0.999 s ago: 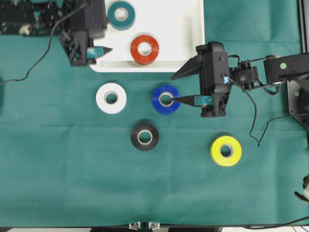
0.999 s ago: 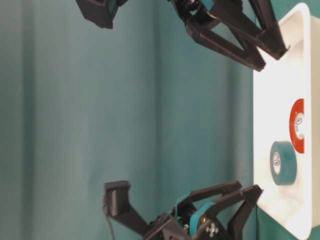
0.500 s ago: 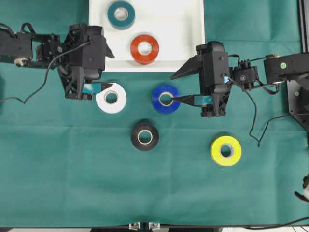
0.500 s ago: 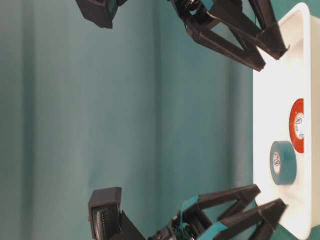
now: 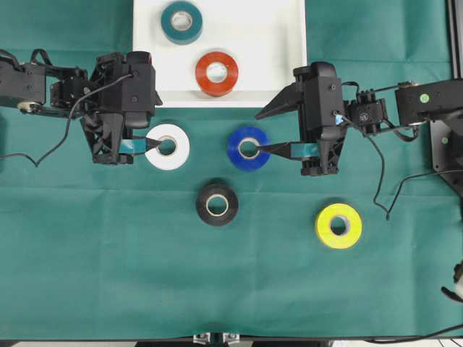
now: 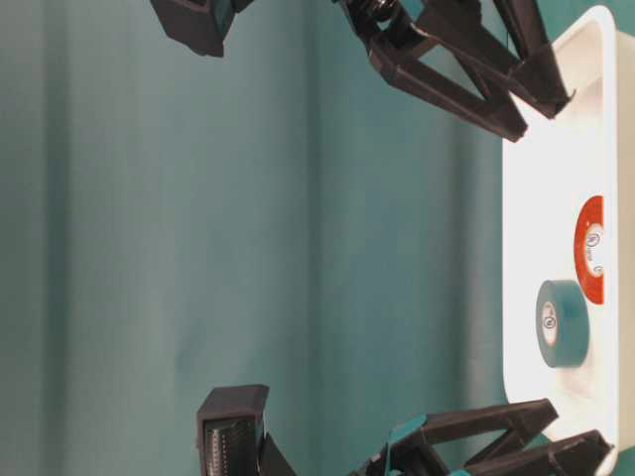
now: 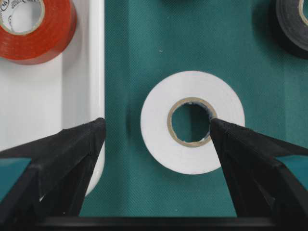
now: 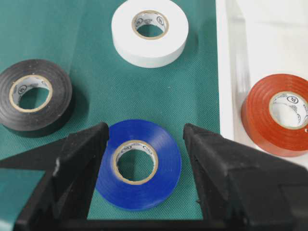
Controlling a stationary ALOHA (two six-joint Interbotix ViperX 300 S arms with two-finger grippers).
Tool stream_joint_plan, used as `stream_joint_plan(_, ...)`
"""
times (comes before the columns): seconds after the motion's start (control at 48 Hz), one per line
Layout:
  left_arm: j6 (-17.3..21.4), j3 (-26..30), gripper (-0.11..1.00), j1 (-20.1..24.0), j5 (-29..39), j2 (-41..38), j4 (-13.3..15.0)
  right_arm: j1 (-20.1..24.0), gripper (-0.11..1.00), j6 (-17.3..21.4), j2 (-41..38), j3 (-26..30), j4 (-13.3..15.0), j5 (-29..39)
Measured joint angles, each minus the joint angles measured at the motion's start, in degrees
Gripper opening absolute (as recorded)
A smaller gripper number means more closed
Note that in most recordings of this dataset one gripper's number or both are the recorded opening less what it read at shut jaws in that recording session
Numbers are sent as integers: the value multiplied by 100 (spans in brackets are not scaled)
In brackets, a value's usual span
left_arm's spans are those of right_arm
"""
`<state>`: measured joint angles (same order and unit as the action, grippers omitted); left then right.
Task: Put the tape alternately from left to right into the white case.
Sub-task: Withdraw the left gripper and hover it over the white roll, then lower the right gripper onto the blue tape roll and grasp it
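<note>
The white case [image 5: 282, 43] at the top holds the teal roll [image 5: 181, 22] and the red-orange roll [image 5: 216, 73]. On the green cloth lie the white roll [image 5: 166, 147], blue roll [image 5: 248, 148], black roll [image 5: 217, 204] and yellow roll [image 5: 338, 225]. My left gripper [image 5: 157, 123] is open over the white roll [image 7: 192, 120]: one fingertip is at the core's edge, the other over the case rim [image 7: 97, 72]. My right gripper [image 8: 145, 132] is open over the blue roll [image 8: 139, 166], one finger above its right part, the other beside it toward the case.
The green cloth [image 5: 108, 253] covers the whole table. Cables trail from both arms, at the far left [image 5: 36, 144] and on the right [image 5: 380, 181]. The case wall [image 6: 521, 248] stands close behind both grippers.
My left arm has come down from the case's front-left corner to the white roll, still open. The right arm and all rolls have stayed put.
</note>
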<state>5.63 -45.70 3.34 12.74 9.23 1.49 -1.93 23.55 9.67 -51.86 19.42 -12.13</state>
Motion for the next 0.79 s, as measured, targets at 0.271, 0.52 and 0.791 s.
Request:
stream_joint_plan(0.271,-9,-9,65,0,0,0,0,281,71,9,-9,-9,0,9)
stream_joint_plan(0.52,-9,0,65,0,9,0,0,325,71,264,-352,44,-26,229)
stream_joint_plan(0.791,-18,-9,65,0,9,0,0,369,71,360,-817,343,-18,615)
